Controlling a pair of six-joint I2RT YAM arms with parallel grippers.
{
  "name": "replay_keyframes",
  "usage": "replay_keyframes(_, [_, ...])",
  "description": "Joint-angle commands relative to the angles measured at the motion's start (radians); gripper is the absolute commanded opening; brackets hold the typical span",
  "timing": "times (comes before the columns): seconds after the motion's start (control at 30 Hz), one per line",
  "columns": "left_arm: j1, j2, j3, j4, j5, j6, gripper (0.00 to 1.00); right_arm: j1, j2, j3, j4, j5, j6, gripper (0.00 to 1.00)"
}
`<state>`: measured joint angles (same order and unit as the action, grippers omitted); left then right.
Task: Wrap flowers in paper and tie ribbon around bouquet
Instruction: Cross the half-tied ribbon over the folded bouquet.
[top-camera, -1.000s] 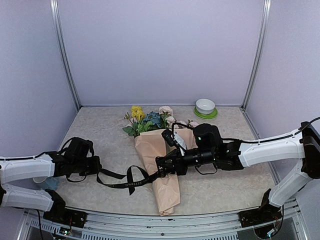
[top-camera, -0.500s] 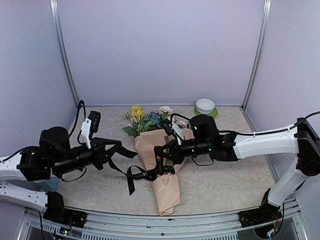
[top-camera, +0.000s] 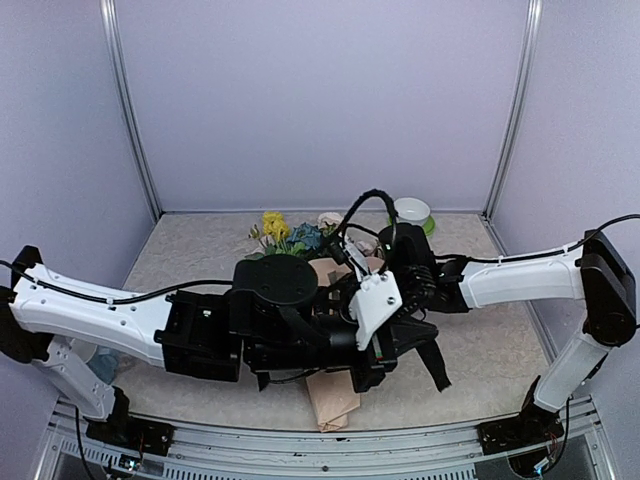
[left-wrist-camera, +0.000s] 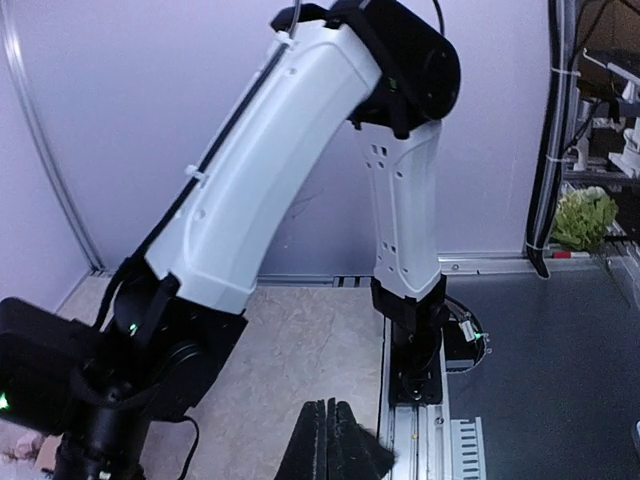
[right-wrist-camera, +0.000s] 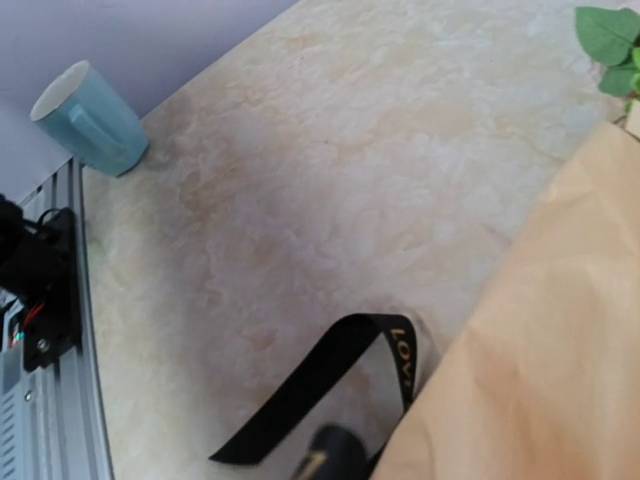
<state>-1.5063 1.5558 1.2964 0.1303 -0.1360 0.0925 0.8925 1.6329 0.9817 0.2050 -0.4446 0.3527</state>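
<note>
The bouquet lies on the table, mostly under my crossed arms. Its flowers (top-camera: 285, 235) show at the back and the peach-tan paper (top-camera: 332, 400) cone end shows at the front. My left arm reaches right across the bouquet. Its gripper (left-wrist-camera: 335, 440) is shut, with a black ribbon (top-camera: 436, 362) tail hanging from it to the right of the cone. The right gripper (right-wrist-camera: 330, 462) is barely visible at the frame bottom, shut by the paper (right-wrist-camera: 540, 350). A loop of ribbon (right-wrist-camera: 345, 375) with gold lettering runs out from it over the table.
A white bowl on a green plate (top-camera: 412, 213) stands at the back right. A teal cup (right-wrist-camera: 90, 120) stands near the left front rail. The right arm's base post (left-wrist-camera: 415, 330) rises beside the table edge, close to the left gripper.
My left arm has swung from the left side right across the bouquet, carrying its ribbon end over to the right. The right gripper moved slightly back, keeping its ribbon end.
</note>
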Motion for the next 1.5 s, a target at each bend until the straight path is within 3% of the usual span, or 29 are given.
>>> replay_keyframes(0.0, [0.004,0.117,0.037,0.113,0.117,0.155,0.0,-0.004,-0.001,0.024,-0.027,-0.047,-0.043,0.0])
replay_keyframes(0.4, [0.019,0.419,0.19,0.151,0.143,0.22,0.0,-0.003,-0.01,0.02,-0.074,-0.081,-0.114,0.0])
replay_keyframes(0.43, [0.024,0.418,0.18,0.157,0.154,0.213,0.07,-0.004,-0.01,0.018,-0.086,-0.072,-0.115,0.0])
replay_keyframes(0.5, [0.036,0.417,0.161,0.161,0.183,0.191,0.46,-0.005,-0.01,0.014,-0.098,-0.078,-0.124,0.0])
replay_keyframes(0.63, [0.05,0.407,0.145,0.137,0.211,0.177,0.96,-0.005,0.0,0.018,-0.102,-0.092,-0.13,0.0])
replay_keyframes(0.67, [0.05,0.404,0.145,0.123,0.21,0.184,0.98,-0.006,0.002,0.02,-0.105,-0.093,-0.131,0.0])
replay_keyframes(0.9, [0.051,0.301,0.094,0.053,0.161,0.21,0.99,-0.005,0.003,0.03,-0.111,-0.105,-0.136,0.0])
replay_keyframes(1.07, [0.075,0.006,-0.16,0.149,0.076,0.106,0.99,0.005,0.011,0.039,-0.096,-0.126,-0.129,0.0])
replay_keyframes(1.13, [0.12,-0.117,-0.263,0.175,0.001,0.005,0.91,0.014,0.019,0.052,-0.084,-0.136,-0.125,0.0])
replay_keyframes(1.23, [0.228,-0.268,-0.418,0.146,-0.072,-0.182,0.6,0.016,0.036,0.074,-0.069,-0.183,-0.115,0.0])
replay_keyframes(1.3, [0.315,-0.336,-0.544,0.155,-0.048,-0.279,0.45,0.016,0.033,0.084,-0.059,-0.191,-0.112,0.0])
replay_keyframes(1.37, [0.38,-0.378,-0.653,0.205,0.018,-0.327,0.44,0.017,0.029,0.089,-0.056,-0.179,-0.112,0.0])
replay_keyframes(1.47, [0.385,-0.376,-0.744,0.294,0.078,-0.314,0.57,0.018,0.031,0.093,-0.058,-0.175,-0.112,0.0])
